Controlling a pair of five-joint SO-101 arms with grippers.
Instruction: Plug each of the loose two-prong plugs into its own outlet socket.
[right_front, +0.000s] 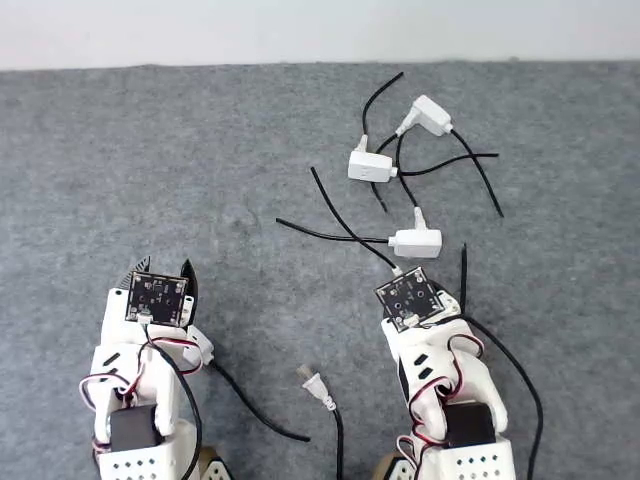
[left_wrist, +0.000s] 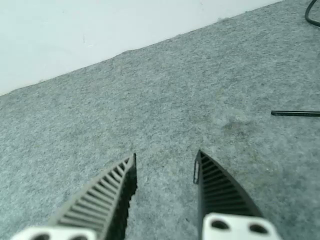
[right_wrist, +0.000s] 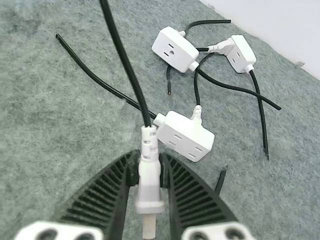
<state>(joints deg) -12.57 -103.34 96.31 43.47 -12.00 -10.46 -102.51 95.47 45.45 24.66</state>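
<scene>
A grey felt-covered counter (right_front: 150, 150) carries everything. The left arm (right_front: 140, 400) and right arm (right_front: 445, 390) sit side by side at its near edge, both pointing out across it.

The left claw (left_wrist: 166, 155) is released. Its jaws stand apart, and grey counter shows between the ribbed fingers (left_wrist: 112, 192). Most of the task's things lie off to this claw's right, well apart from it.

The right claw (right_wrist: 150, 157) is clenched on a white two-prong plug (right_wrist: 148, 180). The plug lies lengthwise between the jaws, with its cord end poking forward past the tips and its wider end back toward the wrist. Its black cord (right_wrist: 122, 55) runs on ahead of the claw across the counter.

Three white outlet sockets lie ahead of the right claw. The nearest socket (right_wrist: 185, 135) is just beyond the tips, a little to the claw's right, with its slots facing up. The second socket (right_wrist: 173, 49) is farther ahead. The third socket (right_wrist: 240, 52) is near the second and farther to the claw's right. Their short black leads cross one another between them.

A loose plug (right_front: 318, 388) lies on the counter behind the right claw and to its left, between the two arms. Its cord trails back toward the near edge.
</scene>
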